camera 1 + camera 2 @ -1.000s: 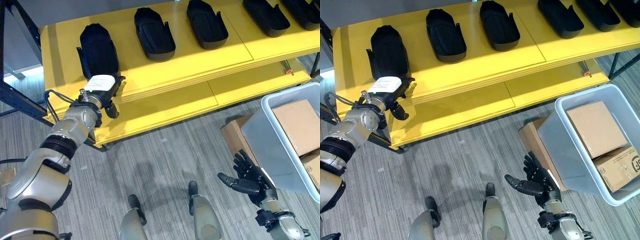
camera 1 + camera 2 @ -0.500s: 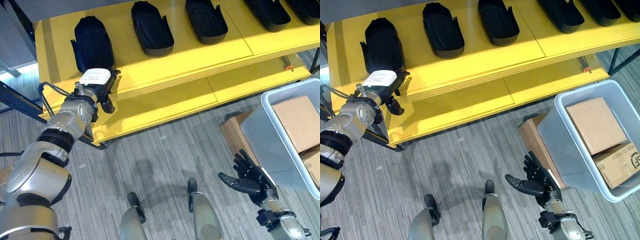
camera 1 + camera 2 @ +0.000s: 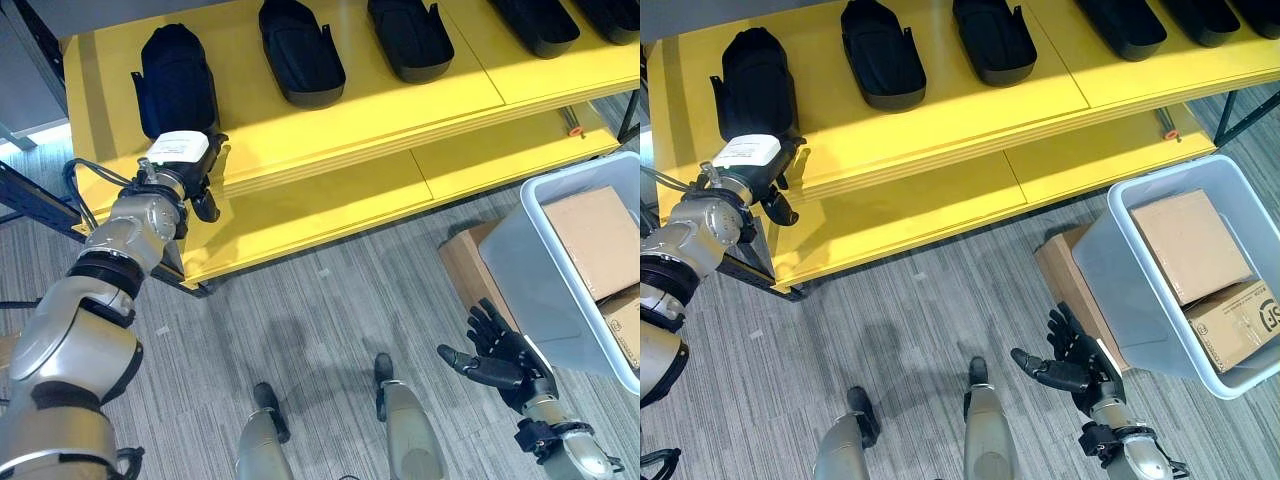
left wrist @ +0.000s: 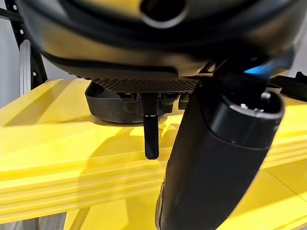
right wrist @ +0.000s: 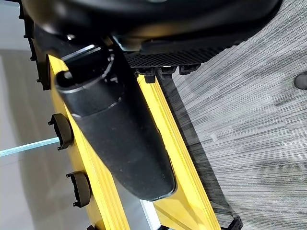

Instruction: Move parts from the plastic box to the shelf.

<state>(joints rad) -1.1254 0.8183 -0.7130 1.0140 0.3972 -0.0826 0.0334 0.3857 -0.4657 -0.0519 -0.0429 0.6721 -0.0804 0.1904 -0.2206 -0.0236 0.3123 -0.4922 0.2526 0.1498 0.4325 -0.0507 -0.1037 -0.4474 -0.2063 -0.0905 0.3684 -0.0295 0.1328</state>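
- While its fingers lie hidden against the near end of a black part (image 3: 175, 82), the left robot hand (image 3: 180, 160) reaches over the front edge of the yellow shelf (image 3: 330, 120); whether it grips the part or merely touches it cannot be told.
- Seen from the left wrist, the dark thumb (image 4: 216, 158) stands in front of the shelf's edge, with the part's underside resting on the yellow board beyond it and one of the hand's black fingers hanging down in front of the board.
- That part lies at the left end of the shelf's upper board, lengthwise from front to back.
- Beside it, further black parts lie in a row along the same board: a second (image 3: 300, 52), a third (image 3: 410, 38) and more toward the right end.
- Below the upper board, a lower yellow board (image 3: 330, 205) juts forward over the grey striped floor (image 3: 320, 320).
- Low at the right, the right robot hand (image 3: 495, 358) hangs above the floor, palm up and fingers spread, holding nothing.
- Just beside that hand stands the grey plastic box (image 3: 545, 290), tilted, with cardboard boxes (image 3: 600, 245) inside it.
- Against the plastic box's left wall, on the floor, leans another cardboard box (image 3: 470, 275).
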